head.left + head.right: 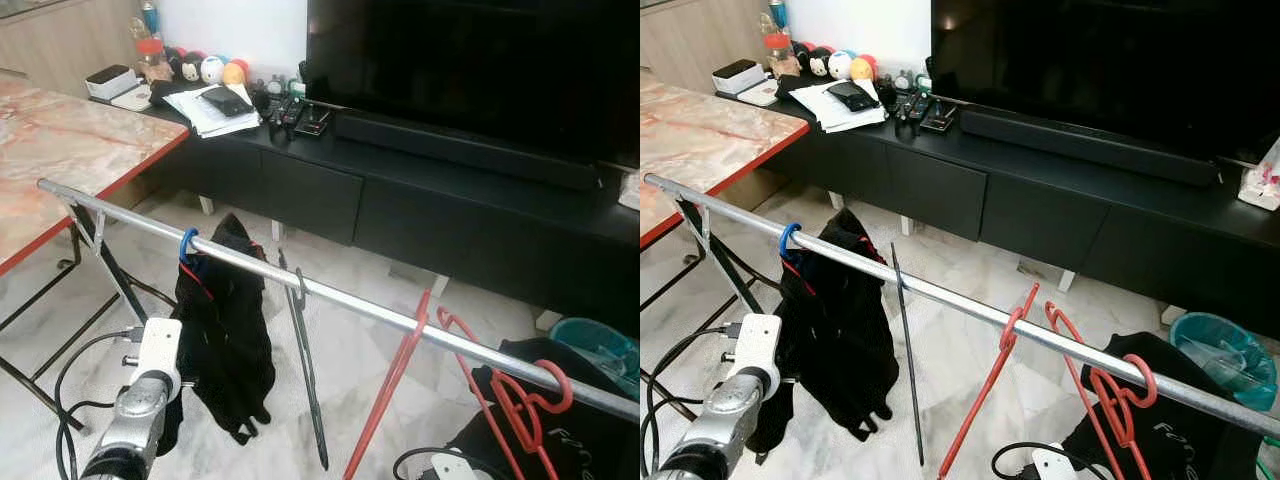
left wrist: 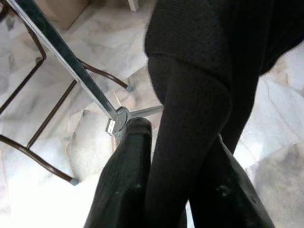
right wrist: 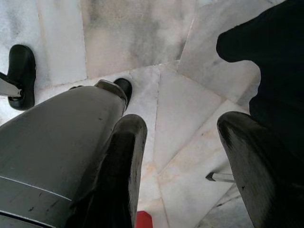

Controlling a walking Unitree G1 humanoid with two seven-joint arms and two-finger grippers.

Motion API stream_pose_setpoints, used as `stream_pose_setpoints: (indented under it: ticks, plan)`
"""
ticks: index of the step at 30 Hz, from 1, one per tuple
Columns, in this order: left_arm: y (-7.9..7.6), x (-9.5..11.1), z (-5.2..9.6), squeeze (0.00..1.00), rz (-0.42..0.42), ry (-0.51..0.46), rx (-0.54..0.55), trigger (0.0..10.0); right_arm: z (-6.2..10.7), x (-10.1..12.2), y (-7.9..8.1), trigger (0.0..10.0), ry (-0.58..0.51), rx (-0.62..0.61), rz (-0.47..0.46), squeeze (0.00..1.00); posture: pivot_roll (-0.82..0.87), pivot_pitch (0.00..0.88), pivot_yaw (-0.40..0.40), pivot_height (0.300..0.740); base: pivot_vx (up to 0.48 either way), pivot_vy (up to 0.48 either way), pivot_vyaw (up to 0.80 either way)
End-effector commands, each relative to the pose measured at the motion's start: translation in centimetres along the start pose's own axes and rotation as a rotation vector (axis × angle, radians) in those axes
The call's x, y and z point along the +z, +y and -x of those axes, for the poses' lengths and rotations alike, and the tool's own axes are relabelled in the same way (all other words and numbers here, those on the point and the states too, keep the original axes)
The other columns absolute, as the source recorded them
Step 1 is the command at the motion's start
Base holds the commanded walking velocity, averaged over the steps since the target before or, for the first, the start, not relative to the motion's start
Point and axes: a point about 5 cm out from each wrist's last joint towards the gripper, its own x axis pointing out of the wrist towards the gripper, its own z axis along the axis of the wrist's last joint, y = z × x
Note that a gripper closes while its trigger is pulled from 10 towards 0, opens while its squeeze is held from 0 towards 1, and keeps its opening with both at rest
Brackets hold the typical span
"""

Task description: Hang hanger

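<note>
Several hangers share a long silver metal rail point(image 1: 330, 295) that runs slantwise across a living room with a pale marble floor point(image 1: 970, 360). A blue-hooked hanger point(image 1: 187, 243) near the rail's left end carries a black knitted garment point(image 1: 225, 330); just beside it hangs a thin black hanger point(image 1: 305, 360), bare and edge-on. Farther right, a red plastic hanger point(image 1: 395, 385) dangles empty and tilted, and two more red hooks point(image 1: 1120, 395) hold a dark printed garment point(image 1: 1160, 440) at the rail's right end. Open rail lies between the black hanger and the red one, and the bare stretch left of the blue hook ends beside a red-edged marble tabletop point(image 1: 70, 150). Behind the rail, a strip of open floor separates it from a low black television cabinet point(image 1: 1040, 200) loaded with papers, remotes and small toys. A teal basket point(image 1: 1225, 355) sits on the floor at the far right.

The left end effector point(image 2: 183, 156) is open around a sleeve of the black knitted garment, low beside the rack's folding leg point(image 2: 71, 61). The right end effector point(image 3: 190, 161) hangs with fingers spread and nothing between them, above the floor beside the dark cloth.
</note>
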Motion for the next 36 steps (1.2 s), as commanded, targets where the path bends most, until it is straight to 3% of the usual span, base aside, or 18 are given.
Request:
stream_pose_setpoints:
  ticks: [1,9,11,19,21,22,27,28,29,30,31,34,35,36]
  plan:
    - [0.2,0.3,0.2,1.00,0.031,-0.035,0.006,10.0,0.0,-0.2,-0.1,10.0,0.002,-0.001,0.014,0.00,-0.04,0.014,-0.035,0.740,0.000,0.000,0.00]
    - [1.0,0.7,1.8,1.00,0.025,-0.124,0.017,10.0,0.0,-0.1,-0.1,10.0,-0.003,-0.001,0.018,0.00,-0.04,0.022,-0.037,0.740,0.000,0.000,0.00]
    - [1.0,1.3,2.9,1.00,0.009,-0.203,0.011,10.0,0.0,-0.1,-0.1,10.0,-0.005,0.000,0.024,0.00,-0.03,0.020,-0.038,0.740,0.000,0.000,0.00]
    - [0.9,2.2,6.2,1.00,0.045,-0.362,0.053,10.0,0.0,0.1,-0.2,10.0,-0.016,-0.003,0.017,0.00,-0.03,0.024,-0.039,0.740,0.000,0.000,0.00]
    - [0.6,2.6,7.1,0.95,0.022,-0.407,0.049,10.0,0.0,0.1,-0.2,10.0,-0.017,-0.004,0.017,0.00,-0.03,0.025,-0.039,0.740,0.000,0.000,0.00]
    - [0.5,2.6,8.0,0.00,0.006,-0.436,0.051,10.0,0.0,0.1,-0.2,10.0,-0.018,-0.006,0.016,0.00,-0.03,0.025,-0.039,0.740,0.000,0.000,0.00]
    - [-0.6,1.7,9.4,0.00,-0.014,-0.417,-0.035,10.0,0.0,0.2,-0.3,10.0,-0.023,-0.011,0.013,0.00,-0.03,0.028,-0.038,0.740,0.000,0.000,0.00]
    - [-1.0,1.2,9.7,0.00,-0.074,-0.399,-0.067,10.0,0.0,0.2,-0.3,10.0,-0.023,-0.012,0.014,0.00,-0.03,0.028,-0.038,0.740,0.000,0.000,0.00]
    - [-1.6,-0.3,10.3,0.00,-0.215,-0.357,-0.129,10.0,0.1,0.2,-0.4,10.0,-0.026,-0.014,0.013,0.00,-0.02,0.033,-0.039,0.740,0.000,0.000,0.00]
    - [-1.6,-0.3,10.3,0.00,-0.215,-0.357,-0.129,10.0,0.1,0.2,-0.4,10.0,-0.026,-0.014,0.013,0.00,-0.02,0.033,-0.039,0.740,0.000,0.000,0.00]
    - [-1.7,-1.4,10.6,0.00,-0.284,-0.325,-0.154,10.0,0.1,0.2,-0.4,10.0,-0.028,-0.016,0.008,0.00,-0.02,0.034,-0.040,0.740,0.000,0.000,0.00]
    - [-0.9,-3.8,11.1,0.00,-0.276,-0.236,-0.111,10.0,0.0,0.3,-0.3,10.0,-0.028,-0.015,0.012,0.00,-0.02,0.038,-0.038,0.740,0.000,0.000,0.00]
    - [-0.9,-5.0,11.5,0.00,-0.365,-0.197,-0.142,10.0,0.0,0.3,-0.3,10.0,-0.029,-0.014,0.013,0.00,-0.02,0.038,-0.038,0.740,0.000,0.000,0.00]
    - [-0.9,-5.4,11.6,0.00,-0.396,-0.186,-0.157,10.0,0.0,0.3,-0.3,10.0,-0.029,-0.013,0.014,0.00,-0.02,0.037,-0.037,0.740,0.000,0.000,0.00]
